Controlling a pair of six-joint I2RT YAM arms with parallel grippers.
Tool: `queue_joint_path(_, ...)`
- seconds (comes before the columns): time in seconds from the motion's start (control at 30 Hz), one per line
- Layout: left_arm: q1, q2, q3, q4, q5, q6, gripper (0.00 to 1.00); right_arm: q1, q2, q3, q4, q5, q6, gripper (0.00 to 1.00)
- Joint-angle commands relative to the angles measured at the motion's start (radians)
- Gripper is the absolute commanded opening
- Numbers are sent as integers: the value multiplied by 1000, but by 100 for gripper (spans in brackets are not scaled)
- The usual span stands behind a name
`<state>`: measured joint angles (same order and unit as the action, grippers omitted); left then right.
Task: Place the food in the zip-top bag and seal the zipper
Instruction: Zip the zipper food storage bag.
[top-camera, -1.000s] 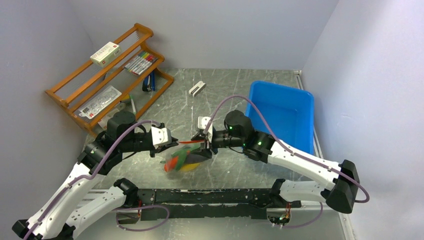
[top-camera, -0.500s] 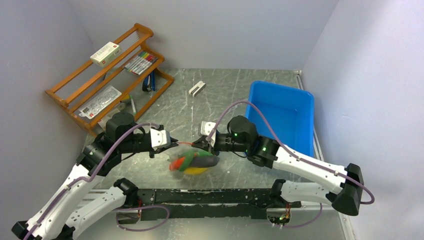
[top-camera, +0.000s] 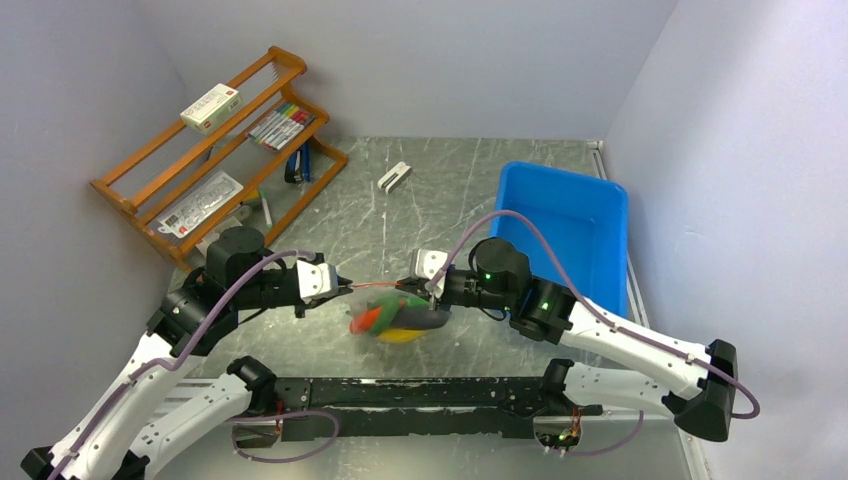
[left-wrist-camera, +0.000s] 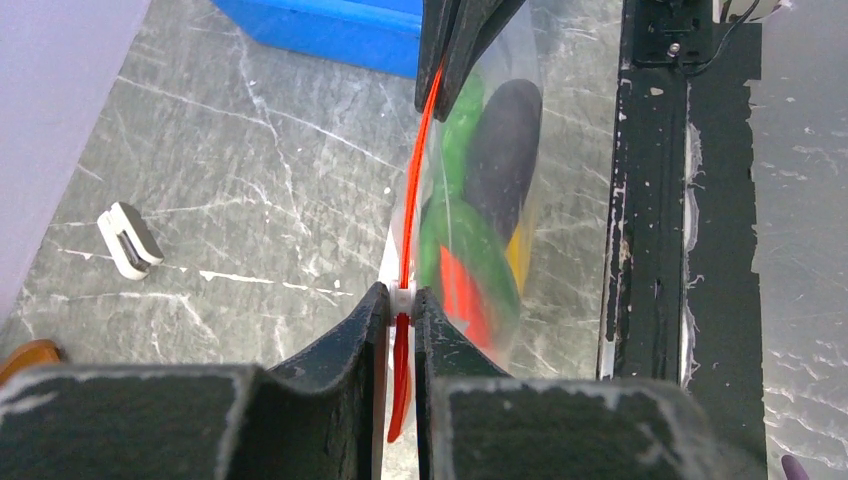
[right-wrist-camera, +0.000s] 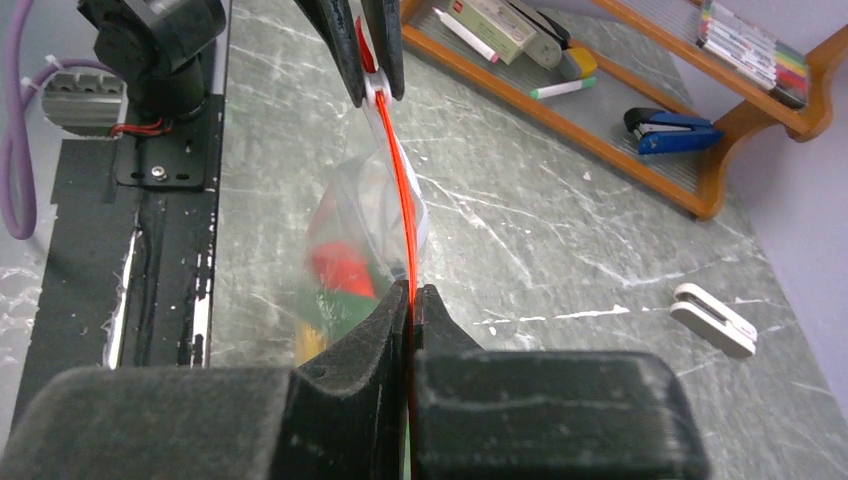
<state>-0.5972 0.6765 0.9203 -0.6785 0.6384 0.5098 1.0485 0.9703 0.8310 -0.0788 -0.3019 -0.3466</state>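
The clear zip-top bag (top-camera: 402, 318) hangs between my two grippers above the table, holding the food: green pod (left-wrist-camera: 452, 235), dark eggplant (left-wrist-camera: 505, 140), red chili (left-wrist-camera: 462, 292) and a yellow piece (left-wrist-camera: 520, 255). The fish is hidden. The red-orange zipper (left-wrist-camera: 412, 200) is stretched taut between them. My left gripper (left-wrist-camera: 400, 298) is shut on the zipper's white slider at the left end. My right gripper (right-wrist-camera: 411, 292) is shut on the zipper's right end. Both show in the top view: left gripper (top-camera: 340, 288), right gripper (top-camera: 428, 290).
A blue bin (top-camera: 565, 220) stands at the right. A wooden rack (top-camera: 215, 150) with markers, a box and a stapler stands at the back left. A small white clip (top-camera: 394, 177) lies at the back. A black rail (top-camera: 420, 392) runs along the near edge.
The right gripper and the bag have shifted to the right, and the zipper span between the grippers has lengthened. The bag swings below them.
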Motion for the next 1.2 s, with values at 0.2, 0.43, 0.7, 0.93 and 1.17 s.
queue_joint_path(0.2, 5, -7, 32, -67, -66, 32, 7, -15, -88, -33, -13, 90, -38, 0)
queue_joint_path(0.43, 5, 0, 55, -118, -132, 34, 7, -32, -122, -39, -62, 131, -56, 0)
queue_joint_path(0.7, 5, -16, 80, -159, -189, 41, 7, -49, -158, -50, -81, 135, -62, 0)
queue_joint_path(0.93, 5, -22, 78, -142, -185, 16, 7, -50, -143, -58, -82, 158, -46, 1)
queue_joint_path(1.17, 5, -31, 57, -115, -175, 5, 7, -51, -179, -84, -159, 146, -19, 39)
